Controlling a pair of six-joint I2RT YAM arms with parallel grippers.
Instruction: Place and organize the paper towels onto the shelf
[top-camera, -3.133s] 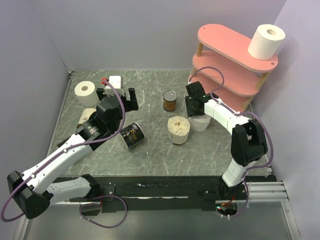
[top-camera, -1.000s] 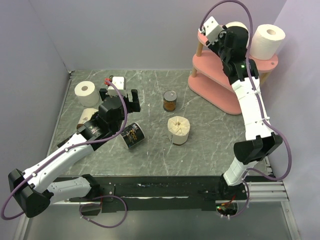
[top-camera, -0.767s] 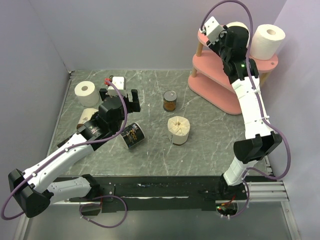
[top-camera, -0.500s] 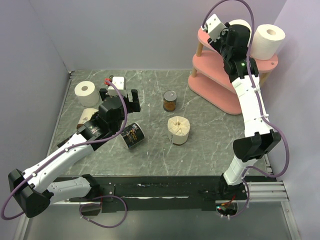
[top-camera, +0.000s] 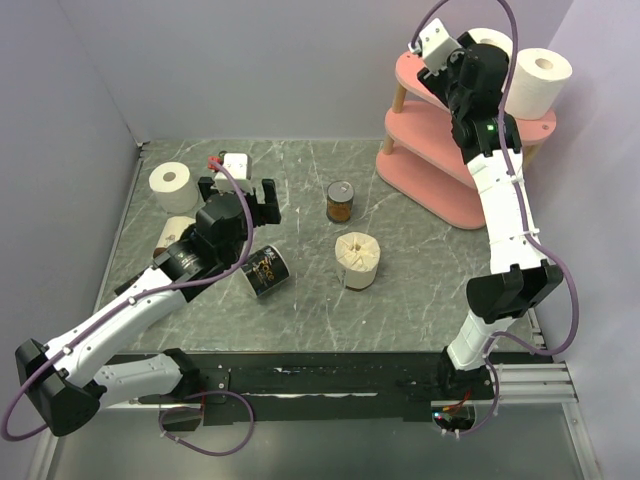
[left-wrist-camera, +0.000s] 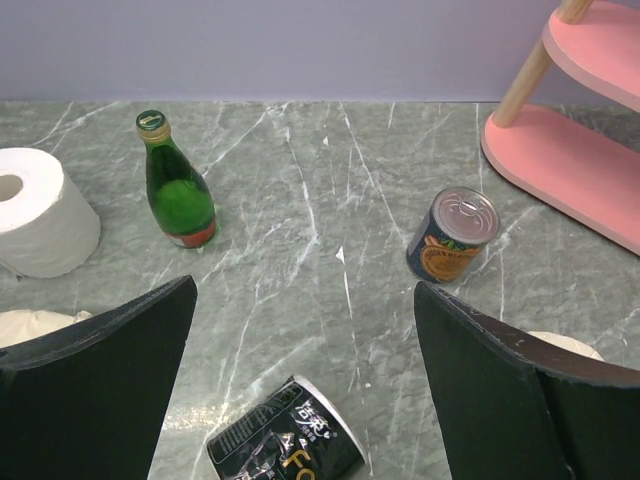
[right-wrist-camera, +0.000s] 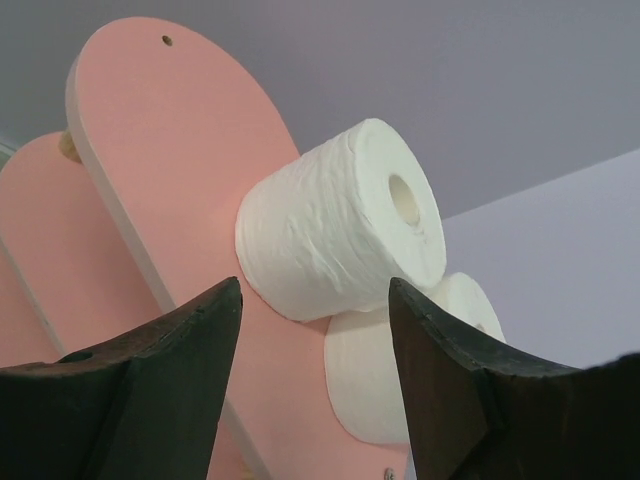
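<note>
Pink shelf (top-camera: 432, 186), wht rolls (right-wrist-camera: 330, 225), grn bottle (left-wrist-camera: 178, 190)

The left tool (left-wrist-camera: 305, 300) is held well above the table with jaws wide apart; the right tool (right-wrist-camera: 315, 290) (arm stretched high) has jaws parted.

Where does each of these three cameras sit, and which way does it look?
Top external: above, behind the arms, looking down on the table; both arms show.
Left wrist: on the left arm, facing the can and green bottle; own fingers frame it.
Right wrist: raised, facing two paper towels on the shelf; own fingers below.
Shared: the can, top and left.
</note>
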